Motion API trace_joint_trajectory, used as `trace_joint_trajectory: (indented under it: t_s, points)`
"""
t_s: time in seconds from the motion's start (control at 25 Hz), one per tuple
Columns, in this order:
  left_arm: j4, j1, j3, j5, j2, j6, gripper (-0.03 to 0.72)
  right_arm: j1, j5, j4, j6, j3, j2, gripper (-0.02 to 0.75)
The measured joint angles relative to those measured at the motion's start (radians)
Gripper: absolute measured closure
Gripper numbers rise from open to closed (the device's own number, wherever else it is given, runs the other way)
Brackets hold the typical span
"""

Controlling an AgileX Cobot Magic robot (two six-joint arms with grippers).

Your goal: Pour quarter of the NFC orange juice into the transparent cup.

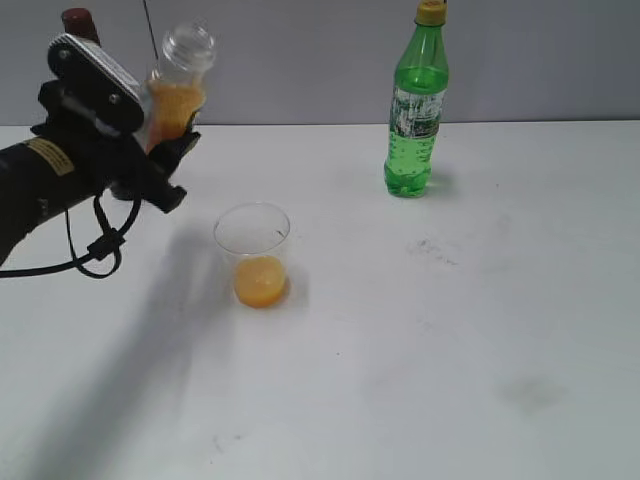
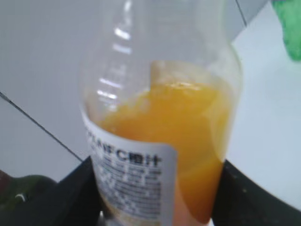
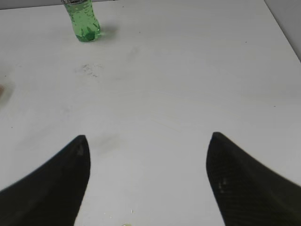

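Observation:
My left gripper (image 1: 165, 135) is shut on the NFC orange juice (image 1: 178, 95), a small clear bottle held up at the far left, nearly upright with its open neck tipped slightly right. In the left wrist view the NFC orange juice (image 2: 164, 132) fills the frame, its orange liquid reaching about halfway up and its label between the dark fingers (image 2: 70, 193). The transparent cup (image 1: 252, 250) stands on the table below and right of the bottle, with orange juice in its bottom. My right gripper (image 3: 148, 155) hangs open over bare table, holding nothing.
A tall green soda bottle (image 1: 415, 110) with a yellow cap stands at the back right; the green soda bottle (image 3: 83, 21) also shows at the top left of the right wrist view. The white table (image 1: 450, 330) carries faint smudges. A dark red cap (image 1: 78, 20) peeks behind my left arm.

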Motion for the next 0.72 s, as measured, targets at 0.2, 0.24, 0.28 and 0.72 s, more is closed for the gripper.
trace_joint_trajectory:
  t_s: [0.2,0.24,0.28,0.72]
  points:
    - [0.02,0.001,-0.025,-0.177,0.076,-0.216,0.209,0.0,0.0,0.0,0.0,0.0,0.0,0.148]
    - [0.02,0.001,-0.044,-0.186,0.098,-0.245,0.209,0.0,0.0,0.0,0.0,0.0,0.0,0.148]
    - [0.016,0.001,-0.066,-0.191,0.12,-0.264,0.209,0.0,0.0,0.0,0.0,0.0,0.0,0.148]
    - [-0.075,0.003,-0.308,-0.192,0.334,-0.398,0.209,0.0,0.0,0.0,0.0,0.0,0.0,0.148]
